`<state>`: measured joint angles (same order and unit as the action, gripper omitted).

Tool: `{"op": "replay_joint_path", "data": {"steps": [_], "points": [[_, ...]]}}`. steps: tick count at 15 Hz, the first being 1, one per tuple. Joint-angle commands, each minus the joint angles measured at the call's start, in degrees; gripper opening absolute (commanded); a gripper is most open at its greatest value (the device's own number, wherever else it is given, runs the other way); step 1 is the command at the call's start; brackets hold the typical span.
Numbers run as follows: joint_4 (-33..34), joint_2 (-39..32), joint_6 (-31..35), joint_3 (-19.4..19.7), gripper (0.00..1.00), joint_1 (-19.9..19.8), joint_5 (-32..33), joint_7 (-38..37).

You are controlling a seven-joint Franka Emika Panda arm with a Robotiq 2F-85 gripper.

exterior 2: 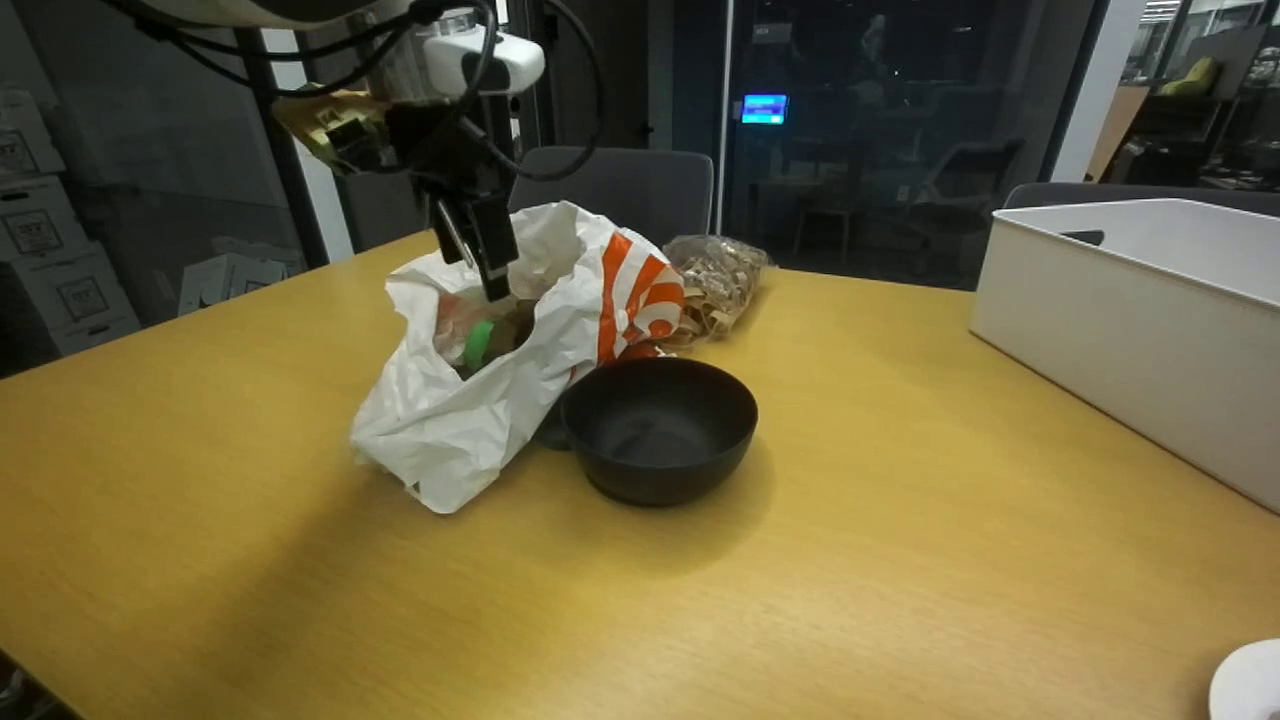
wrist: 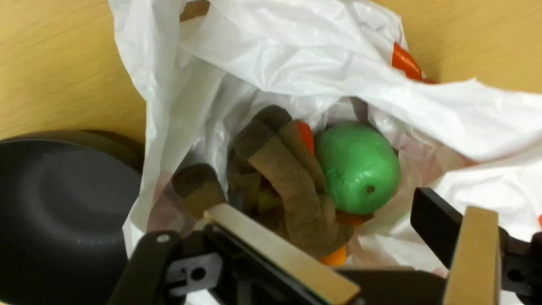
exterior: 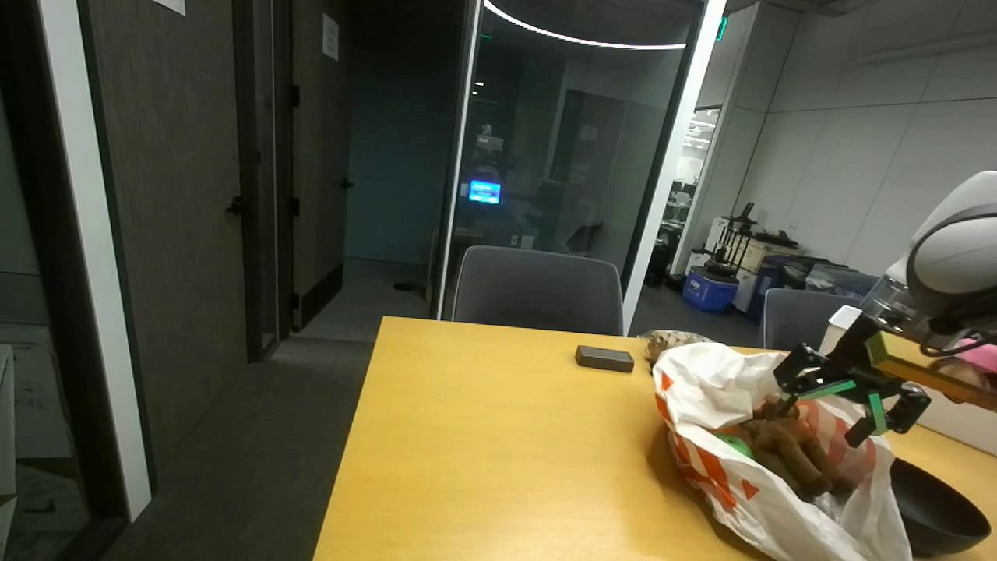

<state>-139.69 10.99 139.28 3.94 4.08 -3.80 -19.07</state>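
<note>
And here's the black two-fingered gripper, lower right in an exterior view, jaws spread wide, poised above the mouth of a crumpled white plastic bag with orange print. Straight down through the wrist view: the fingers stand well apart, one at bottom centre, one at lower right, the bag and its contents showing through the gap. Is a finger brushing the plastic? Can't tell from these angles.

Into the bag, middle of the frame: a brown fabric bundle with finger-like lobes and darker ends, lying folded, and snug against its right side a glossy green rounded object with a small dark dot, small orange pieces peeking out around the fabric.

Over to the arm! The white robot arm sits at the right edge in an exterior view, its wrist angled down toward the left; in an exterior view it hangs from the upper left, black cables looping around it, the gripper pointing downward on a slight tilt.

Round the bag, a matte black round bowl just beside it, near centre, resting on the pale yellow wooden worktop. Behind, a clear plastic bag of brown crinkled bits; out on the right, a white rectangular bin with tall sides.
</note>
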Motion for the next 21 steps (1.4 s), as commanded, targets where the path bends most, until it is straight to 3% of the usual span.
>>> {"op": "replay_joint_path", "data": {"steps": [1,5,10,14,17,18,19,21], "points": [[-2.95,1.12,-3.18,0.47,1.0,-0.58,-5.39,13.89],[-5.95,-1.11,-0.53,-1.2,1.0,-0.24,-5.8,20.2],[-8.31,-1.94,5.06,-3.76,1.0,1.92,-12.38,25.33],[-9.57,-5.86,15.23,-7.15,1.0,0.27,-1.9,16.77],[-9.59,-8.05,18.76,-7.45,1.0,-0.57,5.48,10.99],[-9.46,-8.58,19.74,-7.29,0.75,-0.96,8.46,8.67],[-9.4,-8.89,20.4,-7.12,0.74,-1.14,10.76,6.91],[-9.28,-8.74,20.71,-6.8,0.58,-1.47,13.46,4.12]]}}
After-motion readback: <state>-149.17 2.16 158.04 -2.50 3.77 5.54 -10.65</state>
